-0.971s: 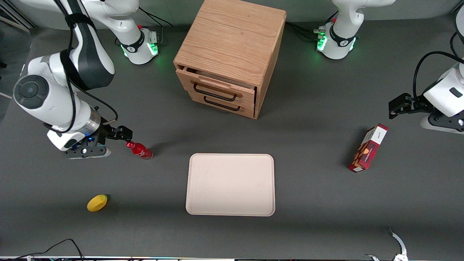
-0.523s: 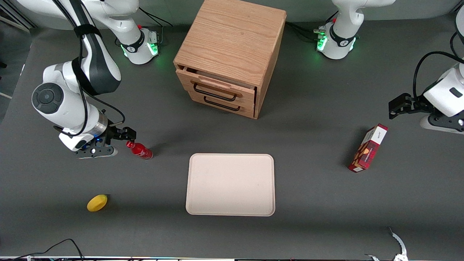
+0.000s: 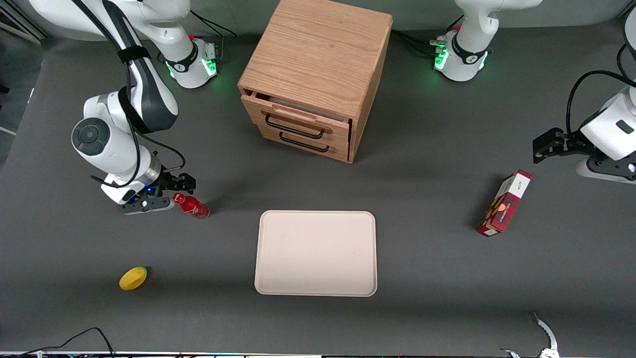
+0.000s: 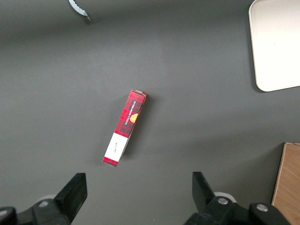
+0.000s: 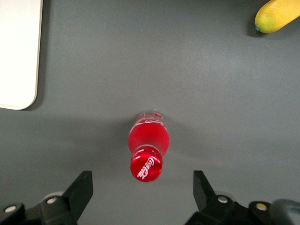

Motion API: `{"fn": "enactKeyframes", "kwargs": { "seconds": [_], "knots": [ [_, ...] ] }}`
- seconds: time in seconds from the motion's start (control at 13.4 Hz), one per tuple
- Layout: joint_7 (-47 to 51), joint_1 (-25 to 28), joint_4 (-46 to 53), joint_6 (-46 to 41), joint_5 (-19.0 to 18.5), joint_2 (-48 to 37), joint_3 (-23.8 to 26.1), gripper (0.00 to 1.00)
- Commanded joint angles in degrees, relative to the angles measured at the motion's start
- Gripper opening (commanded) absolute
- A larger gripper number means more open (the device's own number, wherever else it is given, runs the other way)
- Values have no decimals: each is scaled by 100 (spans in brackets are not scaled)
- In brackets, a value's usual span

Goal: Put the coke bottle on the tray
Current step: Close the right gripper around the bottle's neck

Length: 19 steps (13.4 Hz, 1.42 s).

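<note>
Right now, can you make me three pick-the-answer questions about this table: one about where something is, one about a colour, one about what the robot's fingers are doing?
1. Where is the coke bottle?
A. on the tray
B. on the table, beside the tray
C. in the drawer

2. What colour is the bottle's cap?
A. red
B. blue
C. white

3. What is the gripper doing?
A. squeezing the lemon
B. shut on the bottle
C. open, above the bottle

Answers:
1 B: the bottle stands on grey table and the tray is bare.
2 A: the cap is red with white writing.
3 C: both fingers are spread wide, touching nothing.
</note>
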Motion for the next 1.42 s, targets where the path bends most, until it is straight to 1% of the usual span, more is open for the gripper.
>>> {"fn": "enactKeyframes", "kwargs": {
  "seconds": [0.0,0.15,0.67,1.34],
  "knots": [
    [-267,-120,-362,316,-50,-233,23,95],
    [-347,-130,-511,519,-50,-233,23,95],
    [-338,-121,-520,572,-50,-207,23,91],
    [-277,-77,-152,572,-50,57,23,89]
  ]
}}
